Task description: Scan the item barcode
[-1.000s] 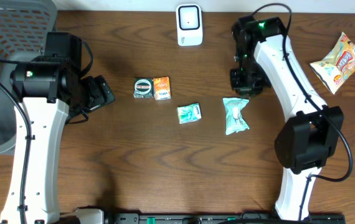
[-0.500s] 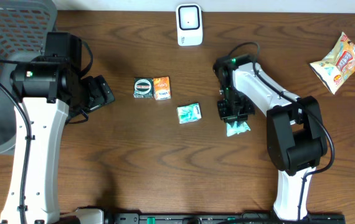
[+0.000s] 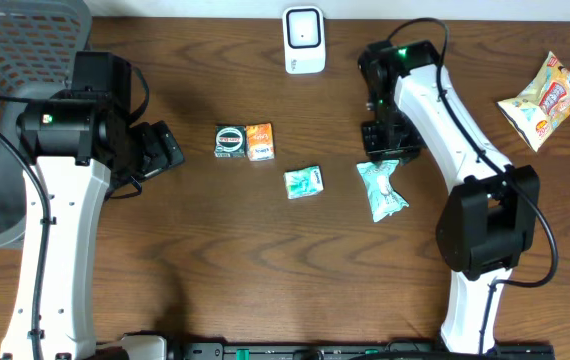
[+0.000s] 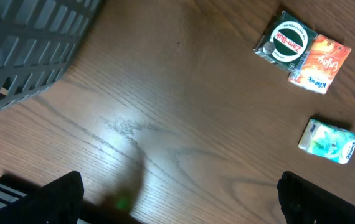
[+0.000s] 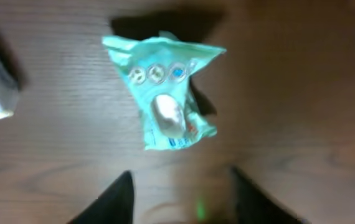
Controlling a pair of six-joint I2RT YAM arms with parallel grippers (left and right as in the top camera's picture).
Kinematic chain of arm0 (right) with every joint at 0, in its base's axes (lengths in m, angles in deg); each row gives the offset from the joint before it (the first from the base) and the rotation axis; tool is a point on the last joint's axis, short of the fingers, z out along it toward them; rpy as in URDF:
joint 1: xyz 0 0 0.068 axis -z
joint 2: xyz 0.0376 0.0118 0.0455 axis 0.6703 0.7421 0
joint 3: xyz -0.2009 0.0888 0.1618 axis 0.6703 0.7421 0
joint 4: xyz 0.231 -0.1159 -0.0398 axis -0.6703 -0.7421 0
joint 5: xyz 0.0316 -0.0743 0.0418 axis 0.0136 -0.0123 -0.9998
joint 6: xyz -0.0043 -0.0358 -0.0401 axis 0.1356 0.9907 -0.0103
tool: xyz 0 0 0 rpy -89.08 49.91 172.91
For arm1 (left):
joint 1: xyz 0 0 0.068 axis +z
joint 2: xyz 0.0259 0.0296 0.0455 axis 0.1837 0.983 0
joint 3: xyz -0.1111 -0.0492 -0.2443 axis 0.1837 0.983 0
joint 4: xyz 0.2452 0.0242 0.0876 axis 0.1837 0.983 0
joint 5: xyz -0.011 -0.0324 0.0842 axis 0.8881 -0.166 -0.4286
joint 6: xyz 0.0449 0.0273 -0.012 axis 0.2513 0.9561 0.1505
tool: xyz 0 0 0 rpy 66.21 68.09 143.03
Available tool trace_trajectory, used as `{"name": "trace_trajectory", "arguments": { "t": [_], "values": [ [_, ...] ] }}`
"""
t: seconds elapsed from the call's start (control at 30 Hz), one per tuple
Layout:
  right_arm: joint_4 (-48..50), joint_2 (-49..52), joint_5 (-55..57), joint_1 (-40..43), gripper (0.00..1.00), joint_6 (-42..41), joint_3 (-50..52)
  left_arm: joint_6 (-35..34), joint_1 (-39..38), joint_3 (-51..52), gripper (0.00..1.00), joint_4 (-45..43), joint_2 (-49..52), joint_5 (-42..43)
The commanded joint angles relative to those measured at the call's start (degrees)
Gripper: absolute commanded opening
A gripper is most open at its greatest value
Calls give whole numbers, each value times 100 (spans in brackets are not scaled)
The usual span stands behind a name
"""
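Note:
The white barcode scanner (image 3: 304,40) stands at the table's far edge. A teal crinkled packet (image 3: 382,188) lies flat on the wood, and in the right wrist view this packet (image 5: 165,106) sits just beyond my fingertips. My right gripper (image 3: 383,142) hovers just on the far side of it, and the wrist view shows this gripper (image 5: 180,186) open with only bare wood between the jaws. My left gripper (image 3: 160,150) hangs at the left, wide open and empty (image 4: 180,190).
A square green box (image 3: 231,141) and an orange box (image 3: 260,141) lie side by side mid-table. A small teal box (image 3: 304,182) sits left of the packet. At the far right lies a snack bag (image 3: 545,100), and a grey basket (image 3: 15,60) fills the far left corner.
My right gripper dipped onto the teal packet, then drew back toward the far side with its jaws wider. The packet lies slightly turned on the table. The left arm has not moved.

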State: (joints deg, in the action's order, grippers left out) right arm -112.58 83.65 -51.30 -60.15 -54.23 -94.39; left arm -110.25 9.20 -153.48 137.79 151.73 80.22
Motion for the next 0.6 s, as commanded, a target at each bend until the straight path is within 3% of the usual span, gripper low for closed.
{"name": "trace_trajectory", "arguments": {
  "t": [0.0,0.23,0.4,0.57],
  "values": [
    [-46,11,44,-293,47,129,79,-52,4,-7,98,37,31,-33],
    [540,11,1832,-1185,50,-1482,1145,-52,2,-7,98,37,31,-33],
    [1185,11,2354,-1622,45,-1912,1945,-52,4,-7,98,37,31,-33],
    [1685,11,3005,-1838,50,-2227,2487,-52,4,-7,98,37,31,-33]
  ]
}}
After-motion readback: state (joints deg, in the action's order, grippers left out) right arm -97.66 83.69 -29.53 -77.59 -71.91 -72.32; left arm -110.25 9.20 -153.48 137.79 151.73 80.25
